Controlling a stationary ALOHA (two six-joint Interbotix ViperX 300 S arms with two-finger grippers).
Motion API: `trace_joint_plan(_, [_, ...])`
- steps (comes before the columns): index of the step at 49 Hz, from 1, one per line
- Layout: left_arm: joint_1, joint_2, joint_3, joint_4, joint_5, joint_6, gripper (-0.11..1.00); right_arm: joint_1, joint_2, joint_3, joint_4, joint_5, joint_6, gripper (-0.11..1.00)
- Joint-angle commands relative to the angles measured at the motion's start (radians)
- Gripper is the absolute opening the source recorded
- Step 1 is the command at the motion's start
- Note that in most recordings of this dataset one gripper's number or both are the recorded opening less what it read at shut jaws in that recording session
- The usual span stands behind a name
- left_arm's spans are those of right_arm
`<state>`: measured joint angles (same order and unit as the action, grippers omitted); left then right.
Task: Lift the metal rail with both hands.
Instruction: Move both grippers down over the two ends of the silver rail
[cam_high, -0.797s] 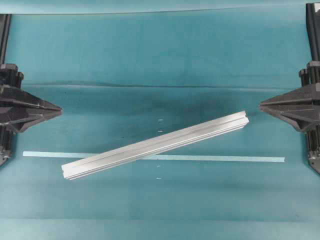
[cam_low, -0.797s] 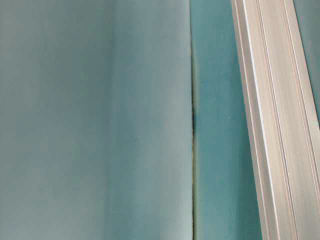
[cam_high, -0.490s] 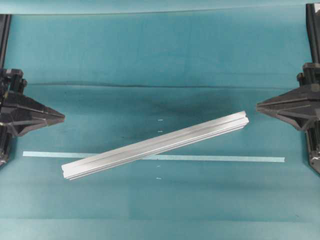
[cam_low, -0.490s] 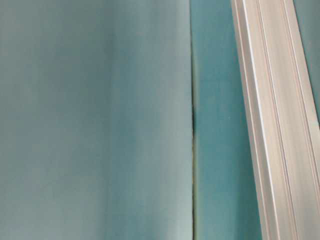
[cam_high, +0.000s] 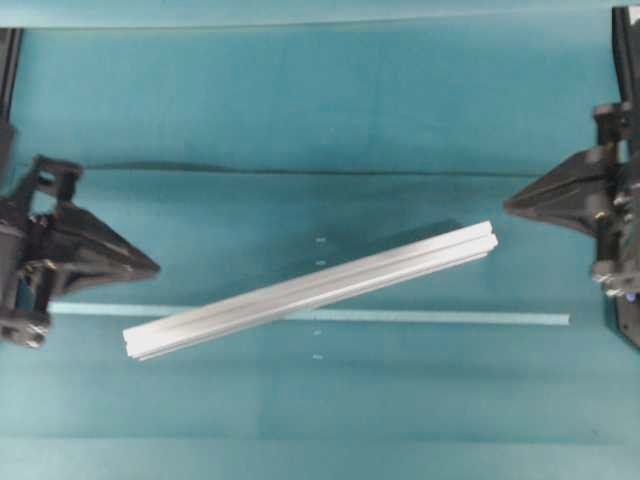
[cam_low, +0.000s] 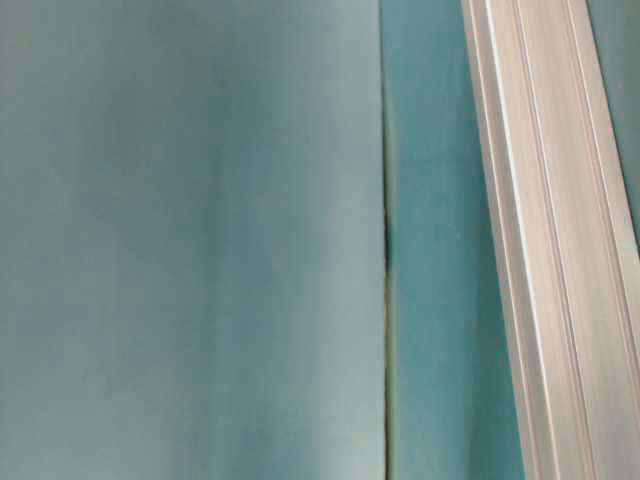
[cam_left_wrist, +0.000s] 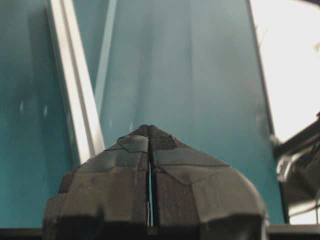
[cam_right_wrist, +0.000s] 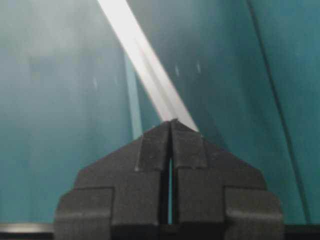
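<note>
Both arms matte black throughout. Left gripper (cam_high: 150, 268): two wedge-shaped fingers (cam_left_wrist: 115, 175) tapering to a point, faceted panels with raised seams, thin slit between the halves. Boxy bracket and round screw heads at 9 o'clock of that tip, overhead view. Right gripper (cam_high: 512, 204): same black wedge, stepped blocky fingers (cam_right_wrist: 200, 172). Dark cabling at 3 o'clock, left wrist view.
</note>
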<state>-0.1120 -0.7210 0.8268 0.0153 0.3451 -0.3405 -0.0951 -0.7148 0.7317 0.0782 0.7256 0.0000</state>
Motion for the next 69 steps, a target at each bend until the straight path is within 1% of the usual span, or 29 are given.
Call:
trace_joint_plan(1, [-0.009, 0.034, -0.064, 0.002, 0.058, -0.017, -0.05, -0.002, 0.08, -0.069, -0.003, 0.063, -0.044, -0.01])
trace_joint_plan(10, [-0.012, 0.118, -0.144, 0.002, 0.199, -0.058, -0.05, -0.009, 0.232, -0.17, -0.003, 0.192, -0.169, -0.01])
trace_joint_plan(19, [-0.012, 0.222, -0.229, 0.005, 0.295, -0.163, -0.05, -0.014, 0.362, -0.268, -0.003, 0.293, -0.302, -0.01])
trace_joint_plan(21, [-0.012, 0.245, -0.244, 0.006, 0.318, -0.173, -0.05, -0.015, 0.383, -0.285, -0.003, 0.305, -0.322, -0.01])
trace_joint_plan(26, [-0.015, 0.296, -0.278, 0.008, 0.376, -0.175, -0.05, -0.02, 0.434, -0.314, -0.003, 0.334, -0.362, 0.0])
trace_joint_plan(32, [-0.015, 0.35, -0.31, 0.011, 0.446, -0.178, -0.05, -0.021, 0.483, -0.324, -0.003, 0.354, -0.39, 0.01])
trace_joint_plan(38, [-0.015, 0.383, -0.331, 0.011, 0.474, -0.173, -0.05, -0.015, 0.518, -0.337, -0.003, 0.354, -0.414, 0.04])
trace_joint_plan(42, [-0.015, 0.397, -0.341, 0.011, 0.477, -0.172, -0.04, -0.015, 0.531, -0.342, -0.005, 0.35, -0.433, 0.1])
trace_joint_plan(45, [-0.015, 0.4, -0.341, 0.011, 0.48, -0.172, -0.03, -0.015, 0.538, -0.342, -0.009, 0.348, -0.448, 0.17])
trace_joint_plan(47, [-0.015, 0.403, -0.337, 0.012, 0.479, -0.172, -0.01, -0.015, 0.543, -0.341, -0.015, 0.344, -0.457, 0.24])
trace_joint_plan(50, [-0.014, 0.403, -0.331, 0.012, 0.479, -0.173, 0.01, -0.015, 0.549, -0.337, -0.02, 0.334, -0.469, 0.38])
trace_joint_plan(55, [-0.015, 0.403, -0.321, 0.012, 0.471, -0.173, 0.1, -0.015, 0.557, -0.321, -0.032, 0.298, -0.474, 0.68])
trace_joint_plan(58, [-0.014, 0.405, -0.314, 0.012, 0.471, -0.175, 0.22, -0.015, 0.561, -0.307, -0.043, 0.272, -0.476, 0.84])
trace_joint_plan(61, [-0.014, 0.408, -0.307, 0.012, 0.471, -0.179, 0.39, -0.015, 0.566, -0.291, -0.046, 0.249, -0.476, 0.96])
trace_joint_plan(63, [-0.015, 0.41, -0.302, 0.012, 0.469, -0.179, 0.52, -0.015, 0.568, -0.285, -0.046, 0.239, -0.477, 0.98])
trace_joint_plan(67, [-0.017, 0.416, -0.295, 0.012, 0.457, -0.181, 0.76, -0.015, 0.571, -0.275, -0.046, 0.224, -0.479, 0.97])
trace_joint_plan(69, [-0.017, 0.42, -0.288, 0.012, 0.445, -0.183, 0.86, -0.015, 0.574, -0.27, -0.046, 0.215, -0.479, 0.96])
